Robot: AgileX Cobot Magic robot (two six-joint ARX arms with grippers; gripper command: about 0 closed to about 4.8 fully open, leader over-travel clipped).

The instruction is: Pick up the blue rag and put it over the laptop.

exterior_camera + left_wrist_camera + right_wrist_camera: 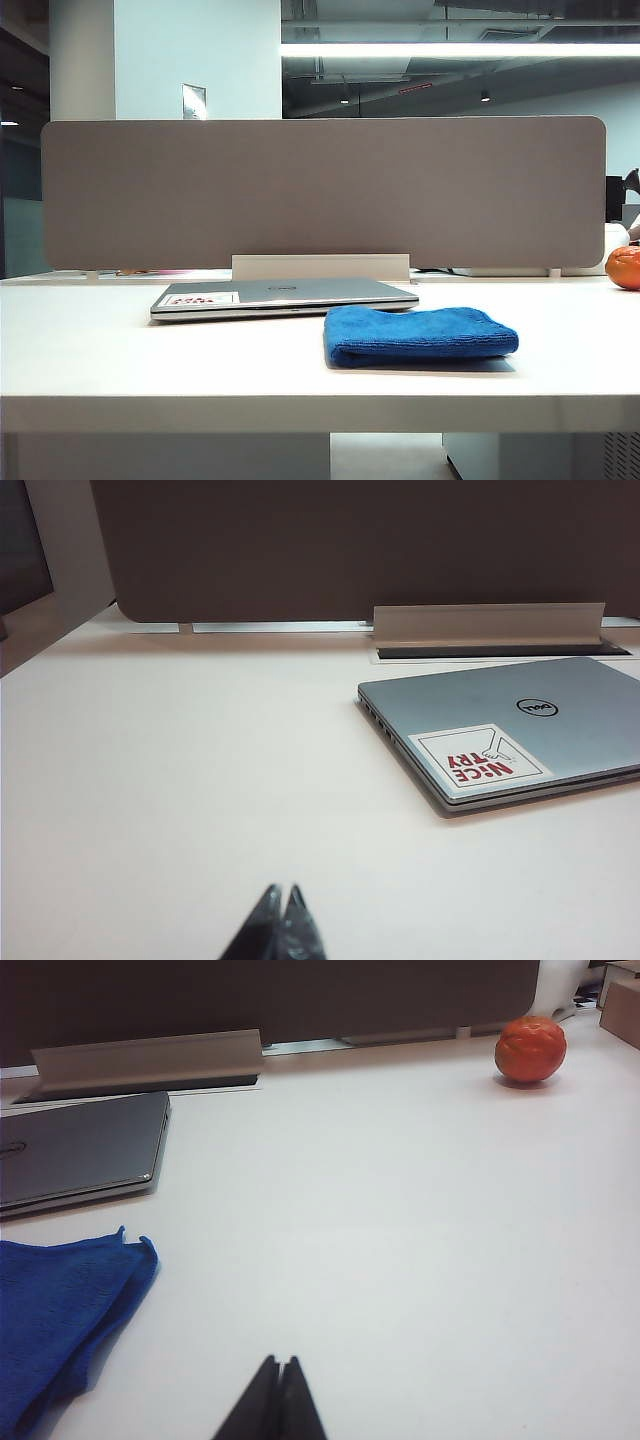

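The blue rag (420,335) lies folded on the white table, in front of the laptop's right end; the right wrist view shows a part of the blue rag (60,1310). The silver-grey laptop (285,297) lies shut near the back divider, its white-and-red sticker (480,755) on the lid of the laptop (540,730). Neither arm shows in the exterior view. My left gripper (282,891) is shut and empty above bare table, well short of the laptop. My right gripper (279,1361) is shut and empty, beside the rag but apart from it.
An orange ball-like fruit (625,267) sits at the table's far right, also the orange fruit (530,1049) in the right wrist view. A grey divider panel (320,195) closes off the back, with a white cable tray (320,266) at its foot. The table's front edge (320,398) runs close to the rag.
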